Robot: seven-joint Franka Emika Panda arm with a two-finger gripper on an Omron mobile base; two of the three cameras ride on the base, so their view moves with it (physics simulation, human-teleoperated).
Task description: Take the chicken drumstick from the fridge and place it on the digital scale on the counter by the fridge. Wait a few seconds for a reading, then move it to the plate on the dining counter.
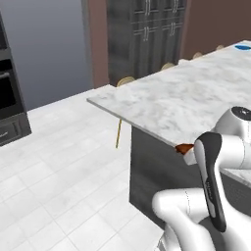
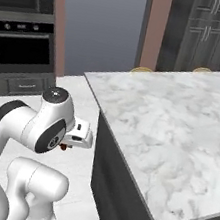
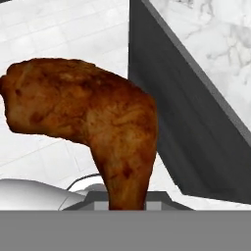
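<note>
The chicken drumstick looms large in the hand view, thick end up and to the left, its thin end running down between the fingers of my gripper, which is shut on it. A sliver of the drumstick peeks out beside my forearm, just below the near edge of the dining counter. In the right base view the hand hangs left of the counter's corner, over the floor. The blue plate lies at the far right end of the counter. The fridge and the scale are out of view.
The counter's dark base stands close on the right of the hand. Yellow-legged chairs line the counter's far side. Dark cabinets stand behind, and an oven wall is at the left. White tiled floor stretches to the left.
</note>
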